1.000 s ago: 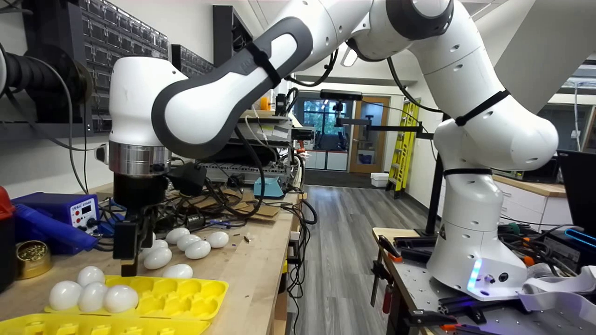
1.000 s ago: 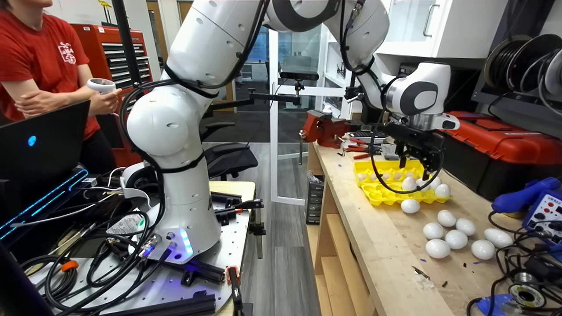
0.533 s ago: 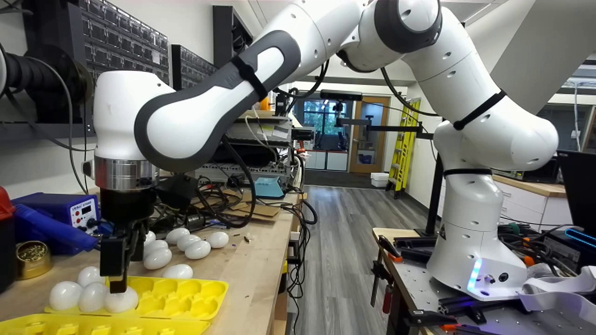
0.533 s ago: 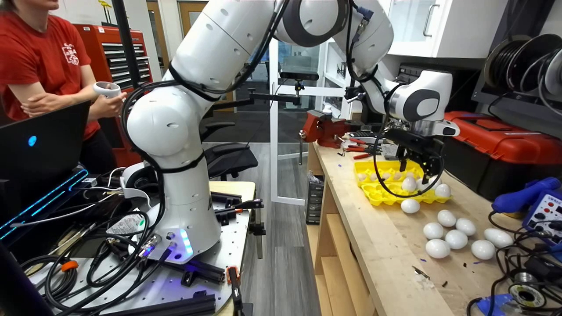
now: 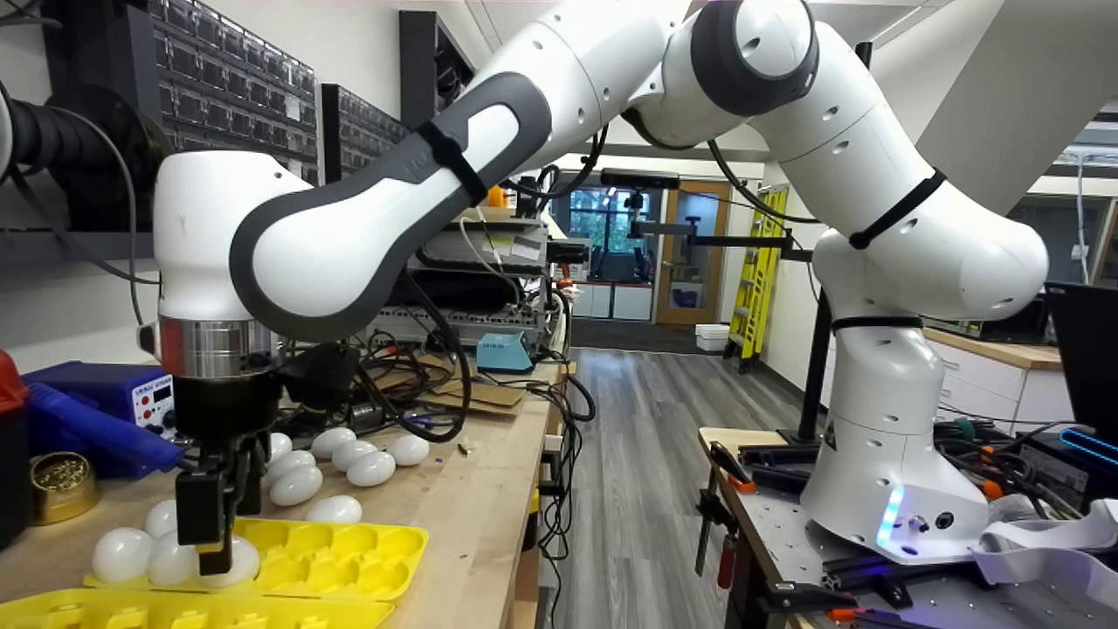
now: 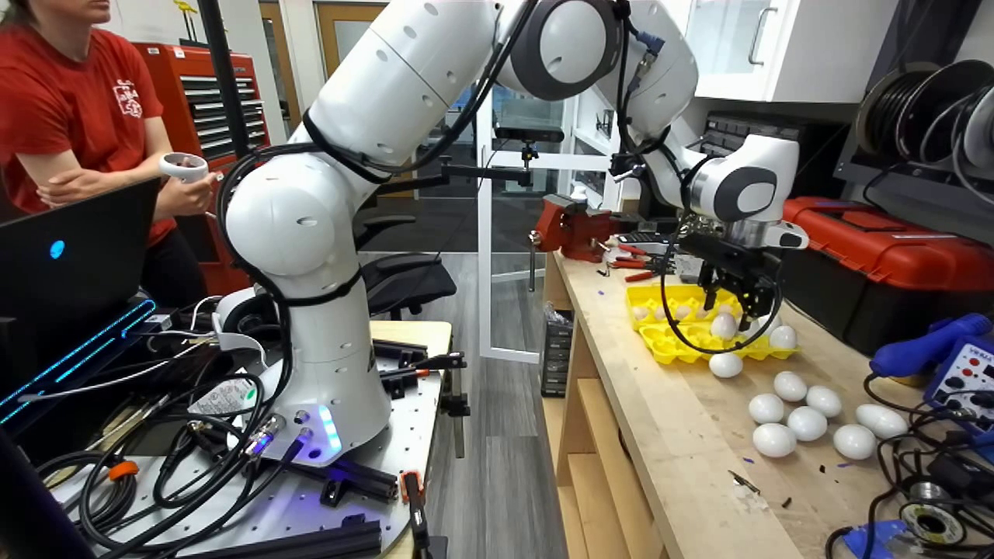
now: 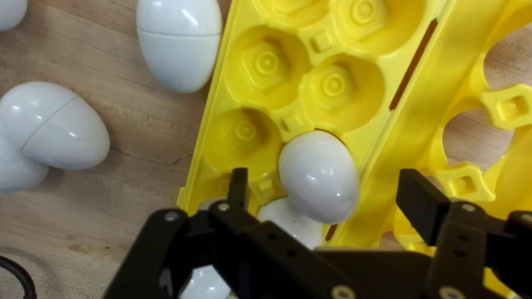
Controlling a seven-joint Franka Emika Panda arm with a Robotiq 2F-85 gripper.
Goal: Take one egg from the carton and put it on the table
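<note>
The yellow carton lies open on the wooden table, and shows also in an exterior view and the wrist view. Several white eggs sit at one end of it. My gripper is open. In the wrist view its fingers stand apart on either side of one egg, with a gap to each. In an exterior view the gripper is low over that egg and partly hides it. The gripper shows also in an exterior view. A second egg is partly hidden behind the fingers.
Several loose eggs lie on the table, one right beside the carton. A red-lidded toolbox, a blue soldering station, a red vise and tangled cables stand around the work area.
The arm has come down and moved toward the eggs in the carton, so the gripper is now lower, at the end egg. The eggs and carton have not visibly moved.
</note>
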